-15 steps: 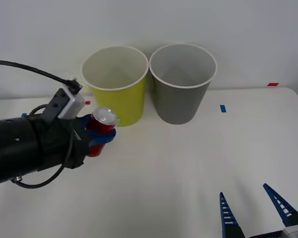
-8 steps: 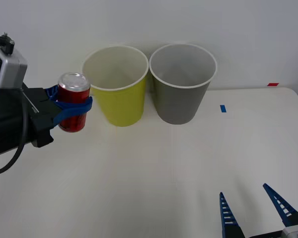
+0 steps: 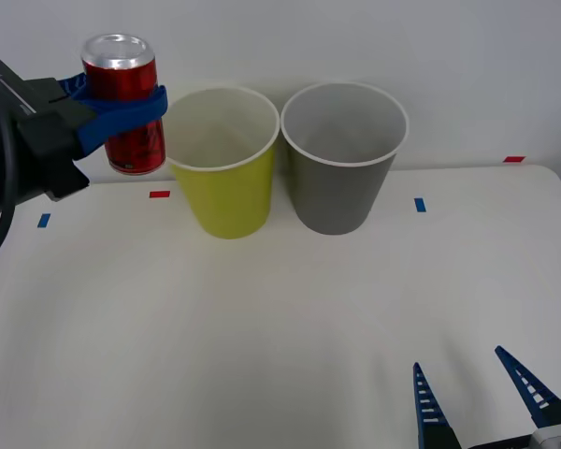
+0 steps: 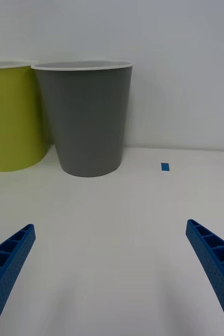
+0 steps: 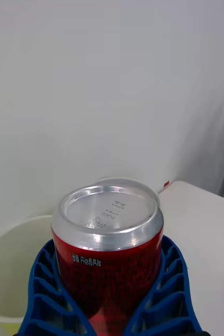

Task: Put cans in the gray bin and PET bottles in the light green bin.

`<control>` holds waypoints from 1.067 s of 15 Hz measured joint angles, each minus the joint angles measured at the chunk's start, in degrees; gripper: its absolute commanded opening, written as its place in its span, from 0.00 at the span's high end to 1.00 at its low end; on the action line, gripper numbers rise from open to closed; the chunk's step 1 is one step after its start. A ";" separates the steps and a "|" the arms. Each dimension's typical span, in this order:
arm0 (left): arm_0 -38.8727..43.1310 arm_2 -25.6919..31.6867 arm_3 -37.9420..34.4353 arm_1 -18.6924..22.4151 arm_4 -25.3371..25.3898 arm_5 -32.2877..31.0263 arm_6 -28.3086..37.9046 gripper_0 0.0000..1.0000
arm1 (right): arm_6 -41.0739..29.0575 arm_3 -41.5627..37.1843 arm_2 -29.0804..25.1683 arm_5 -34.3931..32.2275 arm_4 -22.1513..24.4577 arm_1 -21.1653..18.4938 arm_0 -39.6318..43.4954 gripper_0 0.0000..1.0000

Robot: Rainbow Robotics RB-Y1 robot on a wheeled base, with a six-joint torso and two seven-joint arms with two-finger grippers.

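On the front view I have my left hand [image 3: 122,105] raised off the white surface [image 3: 280,318], its blue ribbed fingers [image 3: 131,110] closed around the small red cylindrical drink can with silver metal ends [image 3: 126,103], which stands upright in the grip. Just to the right of that hand is the large yellow-green tapered bin with a white rim [image 3: 224,168], and beyond it, farther from the hand, the large gray tapered bin with a white rim [image 3: 341,159]; the two bins stand side by side, nearly touching. My right hand [image 3: 481,398] sits low at the near edge, fingers spread and holding nothing. On the right wrist view, the open right hand [image 4: 112,273] faces the gray bin [image 4: 85,118], with the yellow-green bin [image 4: 12,121] beside it. On the left wrist view, the left hand [image 5: 109,294] clamps the can [image 5: 109,236], the yellow-green bin's rim [image 5: 12,236] just behind it.
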 measured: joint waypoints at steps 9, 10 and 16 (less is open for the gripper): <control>-21.22 -12.32 11.77 -3.10 -18.91 1.84 5.37 1.00 | 0.00 0.00 0.00 0.00 0.00 0.00 0.00 0.00; -22.61 -14.33 13.71 -3.24 -20.64 0.37 5.56 1.00 | 0.00 0.00 0.00 0.00 0.00 0.00 0.00 0.00; -26.54 -26.28 24.78 -4.56 -30.65 -12.27 6.68 1.00 | 0.00 0.00 0.00 0.00 0.00 0.00 0.00 0.00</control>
